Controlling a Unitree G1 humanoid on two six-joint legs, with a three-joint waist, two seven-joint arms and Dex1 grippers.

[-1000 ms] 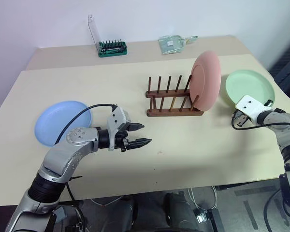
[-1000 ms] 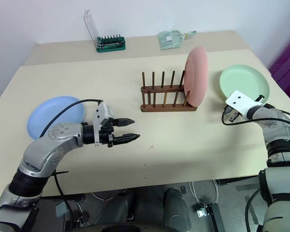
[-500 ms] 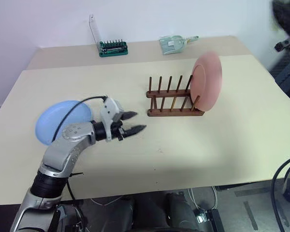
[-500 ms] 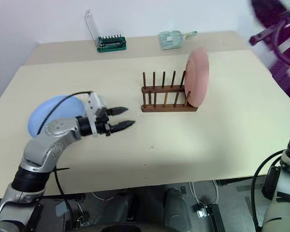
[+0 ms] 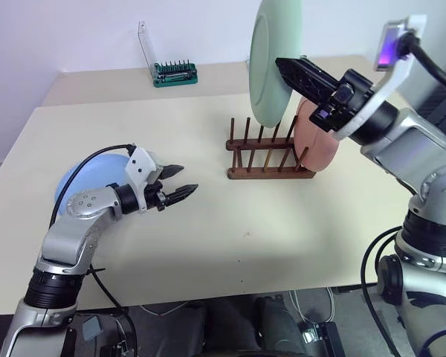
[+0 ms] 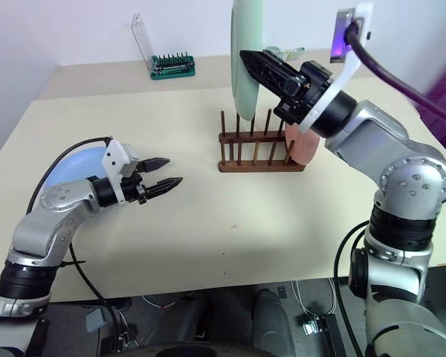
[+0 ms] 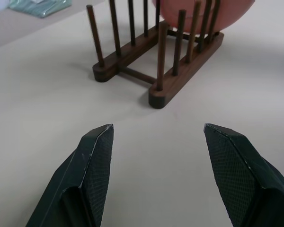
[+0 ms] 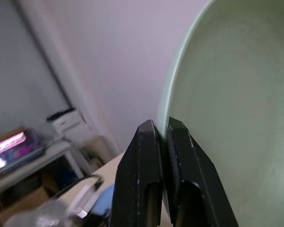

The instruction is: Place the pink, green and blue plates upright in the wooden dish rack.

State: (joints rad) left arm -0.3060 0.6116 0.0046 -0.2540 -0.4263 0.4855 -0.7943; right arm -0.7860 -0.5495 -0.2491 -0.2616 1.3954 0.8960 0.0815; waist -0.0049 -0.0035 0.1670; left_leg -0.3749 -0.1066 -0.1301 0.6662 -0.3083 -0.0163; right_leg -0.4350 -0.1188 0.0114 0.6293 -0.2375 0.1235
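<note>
Across the middle of the left eye view, the table (image 5: 297, 245), pale and wide. Upper centre, held off the table: the green plate (image 5: 271, 67), edge-on and close to upright, its long axis running top to bottom of the frame. Pinched at its right rim by the right gripper (image 5: 284, 68), fingers clamped narrow on the rim, clear in the right wrist view too. Directly below the plate in the frame, right of centre: the wooden rack (image 5: 268, 158), rails running left to right, pegs upright. At the rack's right end, the pink plate (image 5: 314, 140), standing between pegs and partly behind the right arm. To its left, empty peg gaps under the green plate's lower edge. Judged from this: a move downward in the frame, plate kept on edge and square across the rails, into a gap beside the pink one.

At left centre, flat on the table: the blue plate (image 5: 73, 182), partly behind the left arm. Just right of it, the left gripper (image 5: 180, 182), fingers part open, holding nothing, pointing toward the rack. Nearer arm for the blue plate: the left.
</note>
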